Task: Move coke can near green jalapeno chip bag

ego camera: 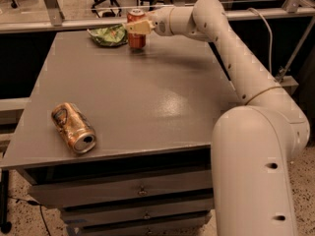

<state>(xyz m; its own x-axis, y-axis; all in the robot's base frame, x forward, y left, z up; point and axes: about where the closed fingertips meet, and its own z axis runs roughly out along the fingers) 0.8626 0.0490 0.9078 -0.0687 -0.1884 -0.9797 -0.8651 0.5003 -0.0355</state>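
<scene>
The coke can [136, 38], red with a silver top, stands upright at the far edge of the grey table [147, 97]. It is just right of the green jalapeno chip bag [108, 35], which lies crumpled and flat. My gripper [137, 27] reaches in from the right on the long white arm. It is opening around the can's upper half, with a tan finger [140, 27] across the front. The can's base looks to be at the table surface, close to the bag's right edge.
A gold-orange can [74, 128] lies on its side near the front left of the table. Drawers [138, 191] sit under the table front. My white arm and base [256, 146] fill the right side. A rail [74, 23] and office chairs are behind the table.
</scene>
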